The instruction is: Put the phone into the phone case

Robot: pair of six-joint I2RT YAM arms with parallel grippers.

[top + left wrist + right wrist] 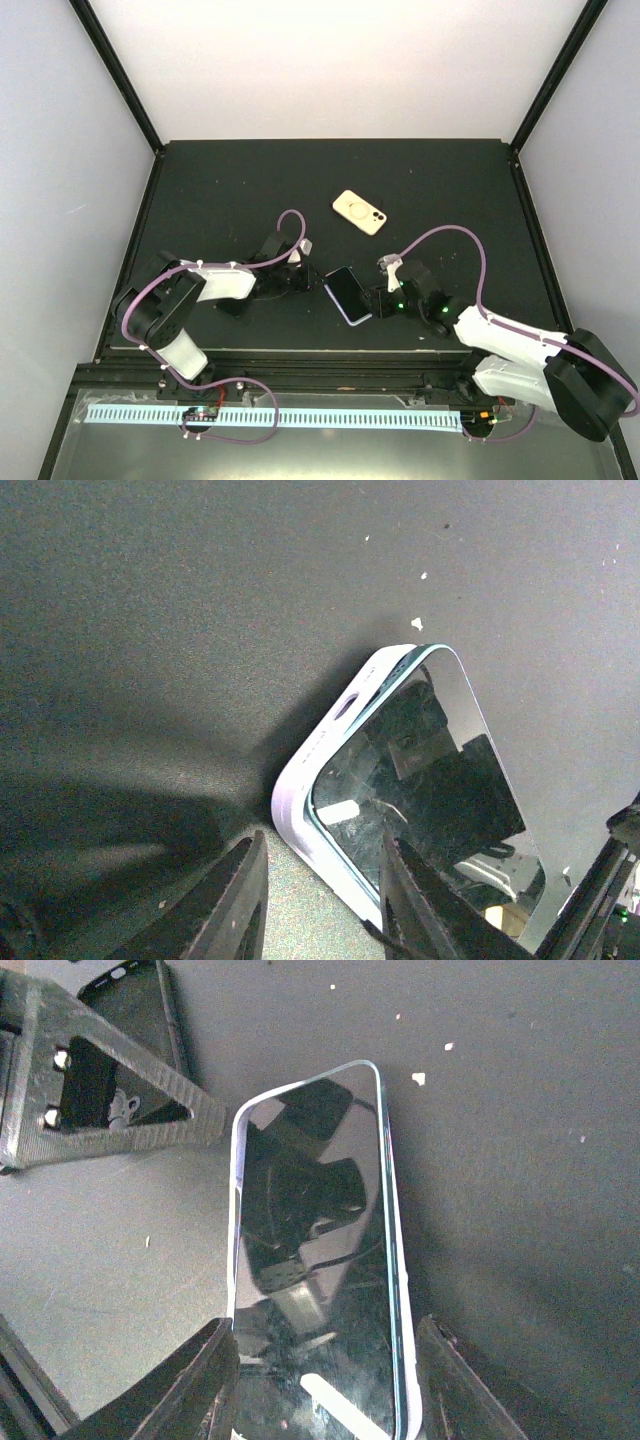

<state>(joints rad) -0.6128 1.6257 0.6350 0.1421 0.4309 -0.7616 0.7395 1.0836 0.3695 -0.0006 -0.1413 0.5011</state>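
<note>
The phone [347, 294] lies screen up at the table's near middle, with a lilac rim [305, 780] round its edge. My right gripper [376, 300] has come in from the right. In the right wrist view its fingers [205, 1380] stand open, one to each side of the phone [310, 1230]. My left gripper [312, 281] is at the phone's left end, open. In the left wrist view it [325, 900] straddles a corner of the phone [420, 770], one finger [415, 895] over the glass. A cream phone case [359, 211] with a ring mark lies apart, farther back.
The black table has a raised edge [150, 215] on the left and white walls behind. Purple cables [455, 235] loop above both arms. The left gripper's finger [110, 1090] shows at the top left of the right wrist view.
</note>
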